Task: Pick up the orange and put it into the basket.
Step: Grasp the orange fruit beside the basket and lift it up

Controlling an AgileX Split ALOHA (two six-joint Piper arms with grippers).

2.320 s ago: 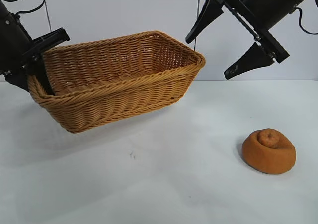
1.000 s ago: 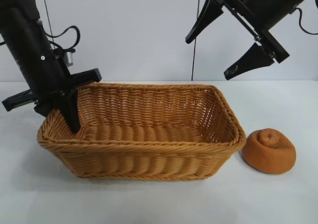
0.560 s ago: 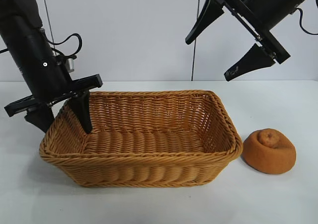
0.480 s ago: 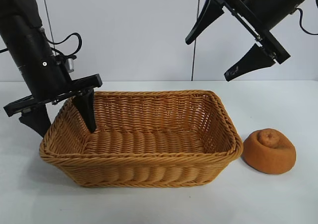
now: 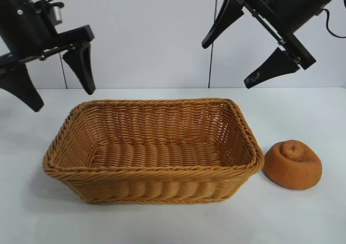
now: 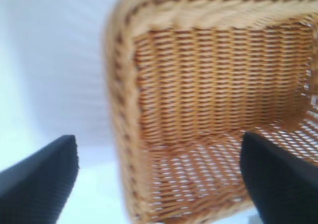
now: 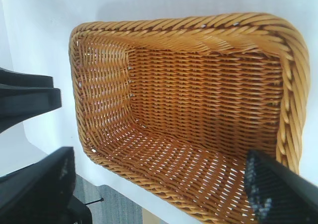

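The tan wicker basket (image 5: 154, 171) rests flat on the white table, with nothing inside it. The orange (image 5: 292, 164), a squashed orange-brown lump with a puckered knob, lies on the table just beside the basket's right end, apart from it. My left gripper (image 5: 57, 81) hangs open above the basket's left end, holding nothing; its wrist view looks down on the basket (image 6: 208, 110) between the dark fingers (image 6: 39, 179). My right gripper (image 5: 238, 57) stands open high above the basket's right end, and its wrist view shows the basket (image 7: 198, 114) below.
The white table (image 5: 173, 222) runs out in front of and to both sides of the basket. A pale wall stands behind it. In the right wrist view the table edge and grey floor (image 7: 119, 209) show beyond the basket.
My left gripper set the basket down on the table, opened and let go of its left rim, then rose clear above it. The right arm and the orange stayed still.
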